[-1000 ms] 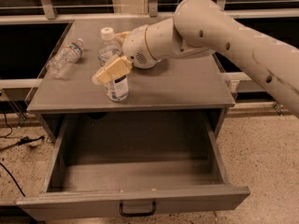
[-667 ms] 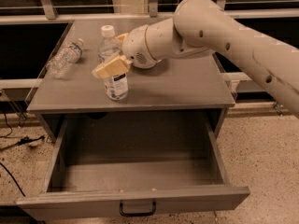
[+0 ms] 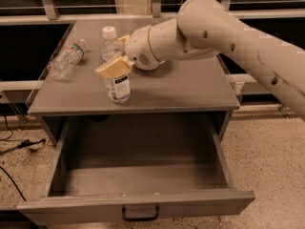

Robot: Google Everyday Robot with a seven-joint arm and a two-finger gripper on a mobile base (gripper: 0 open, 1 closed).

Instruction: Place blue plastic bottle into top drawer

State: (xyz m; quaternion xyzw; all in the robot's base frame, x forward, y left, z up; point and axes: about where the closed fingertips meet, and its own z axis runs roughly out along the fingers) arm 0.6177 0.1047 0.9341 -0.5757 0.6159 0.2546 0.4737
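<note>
The blue plastic bottle [image 3: 118, 87] is clear with a white cap and a white and dark blue label. It stands upright on the grey cabinet top [image 3: 181, 87], near the front edge. My gripper [image 3: 113, 56] reaches in from the right and is shut on the bottle's middle, with one cream finger [image 3: 113, 67] across its front and the other behind its shoulder. The top drawer [image 3: 138, 205] is pulled fully open below, directly in front of the bottle. It is empty inside, with a black handle at the centre of its front.
A smaller crinkled clear bottle [image 3: 66, 59] lies on its side at the top's left edge. My large cream arm [image 3: 228, 37] spans the right half of the top. Window rails run behind, cables lie on the floor at left, and speckled floor is to the right.
The front finger has moved slightly up and in against the bottle. The bottle and the drawer have not moved.
</note>
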